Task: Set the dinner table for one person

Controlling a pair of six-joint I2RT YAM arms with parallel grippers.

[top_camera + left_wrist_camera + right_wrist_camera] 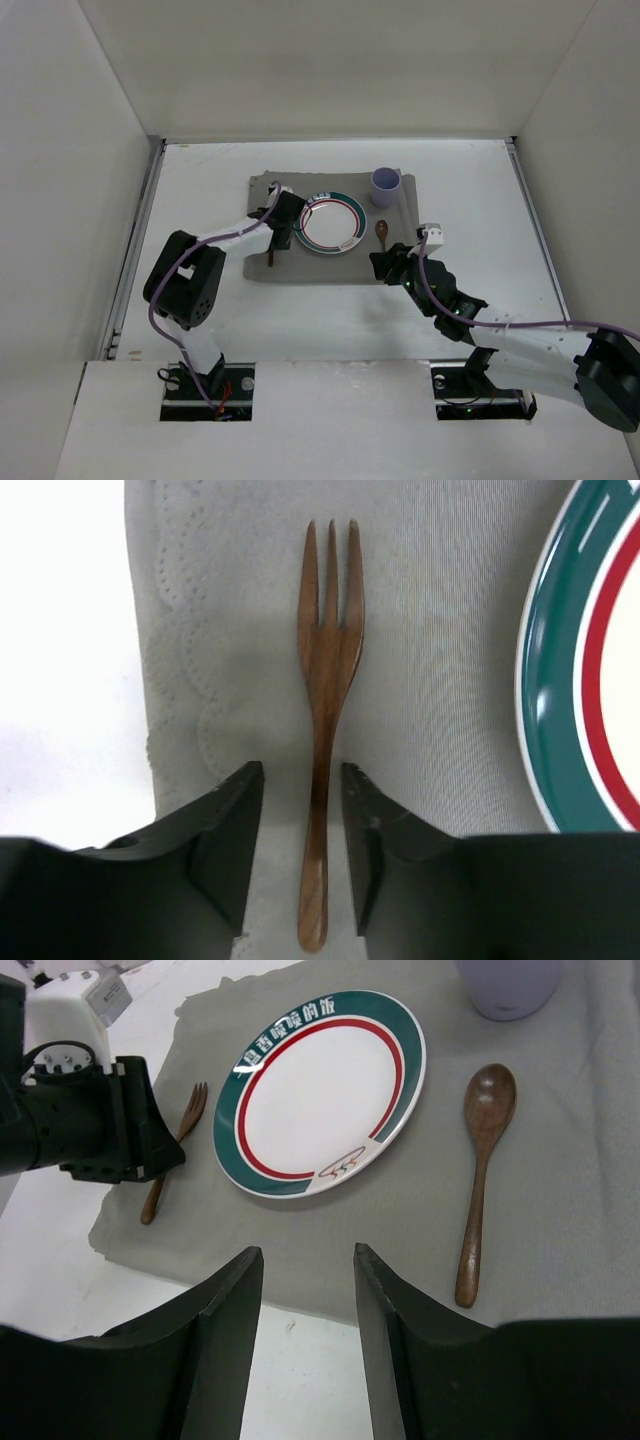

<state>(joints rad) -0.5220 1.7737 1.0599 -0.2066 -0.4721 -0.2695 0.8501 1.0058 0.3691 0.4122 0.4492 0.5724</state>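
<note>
Over the dinner table [200, 190], the left end effector [302, 770], spread, straddles a fork [325, 680] on the placemat [440, 680]

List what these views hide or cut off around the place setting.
Fork: in the top external view the left gripper covers all but its handle end.
Cup: in the right wrist view the top edge cuts off its rim and inside.
Plate: in the left wrist view the right edge cuts off all but its left rim.
Lettering on the plate: too small to read in the top external view.
</note>
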